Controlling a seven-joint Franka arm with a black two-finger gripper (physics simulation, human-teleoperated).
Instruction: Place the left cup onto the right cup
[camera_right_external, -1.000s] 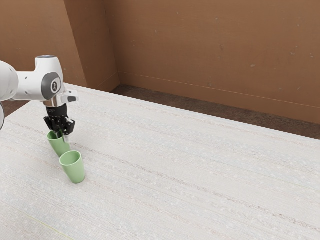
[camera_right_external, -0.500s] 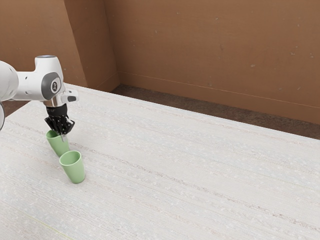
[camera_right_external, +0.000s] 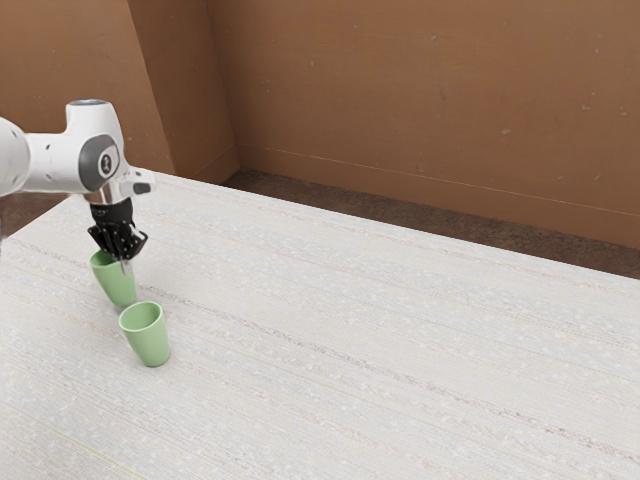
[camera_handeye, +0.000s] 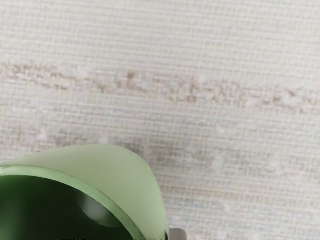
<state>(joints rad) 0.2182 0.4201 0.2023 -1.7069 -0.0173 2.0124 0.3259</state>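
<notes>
- Bench (camera_right_external: 380, 320): pale, streaked surface carrying both cups; brown walls (camera_right_external: 420, 90) stand behind it, with open bench on the exterior view's right.
- Arm (camera_right_external: 60, 165): white, entering from the exterior view's left, hand pointing down.
- Claw (camera_right_external: 121, 250): clenched on the rim of the first green cup (camera_right_external: 115, 283).
- First green cup: tilted under the claw; the wrist view shows its rim and dark green inside (camera_handeye: 60, 210).
- Second green cup (camera_right_external: 147, 338): upright on the bench, mouth up, just beside the first cup's base, nearer the camera.
</notes>
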